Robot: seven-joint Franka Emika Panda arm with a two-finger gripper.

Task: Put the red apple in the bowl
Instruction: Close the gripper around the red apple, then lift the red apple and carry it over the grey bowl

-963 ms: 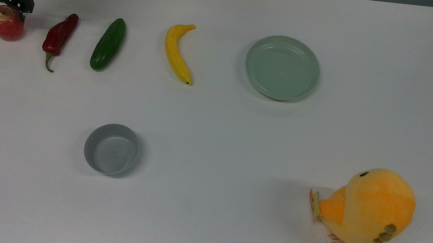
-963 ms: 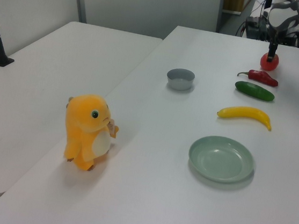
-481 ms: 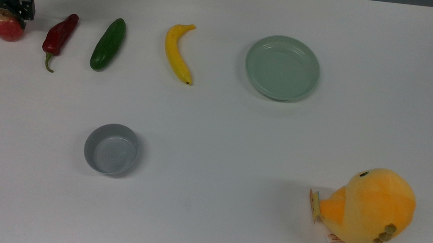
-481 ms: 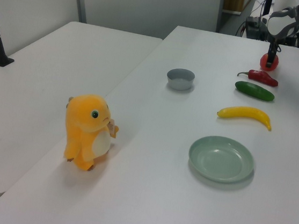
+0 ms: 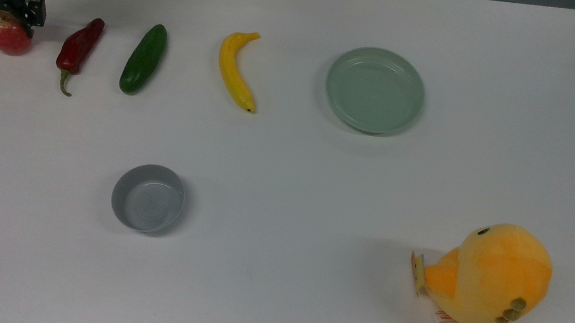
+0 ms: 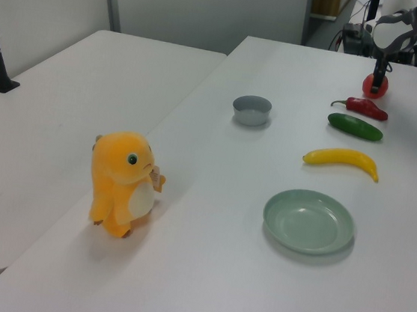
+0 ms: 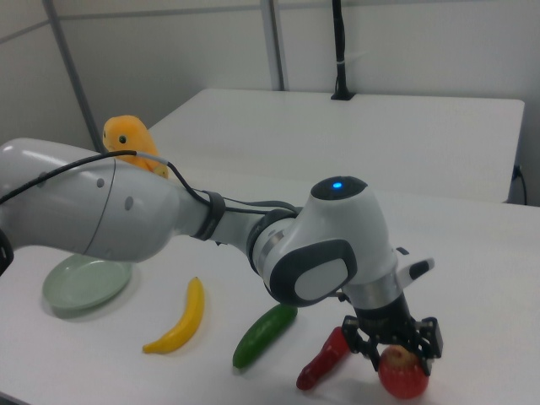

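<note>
The red apple point(image 5: 8, 38) rests on the white table at the far left of the top view, next to the chili pepper. My gripper point(image 5: 0, 15) is lowered over the apple's top, with a finger pressed against each side, shut on it. In the right view the gripper point(image 7: 398, 353) straddles the apple point(image 7: 403, 380) at the bottom right. In the left view the apple point(image 6: 374, 87) lies at the far end under the gripper point(image 6: 380, 75). The grey bowl point(image 5: 118, 206) stands empty in the top view's lower left, also seen as the bowl point(image 6: 250, 117) in the left view.
A row runs to the right of the apple in the top view: red chili pepper point(image 5: 77, 47), green cucumber point(image 5: 142, 59), yellow banana point(image 5: 234, 71), pale green plate point(image 5: 333, 87). An orange plush toy point(image 5: 488, 280) sits at the lower right. Open tabletop separates the row from the bowl.
The gripper came down from just behind the apple onto it, its fingers now on both sides. In the last half second almost nothing moved. The apple stays on the table.
</note>
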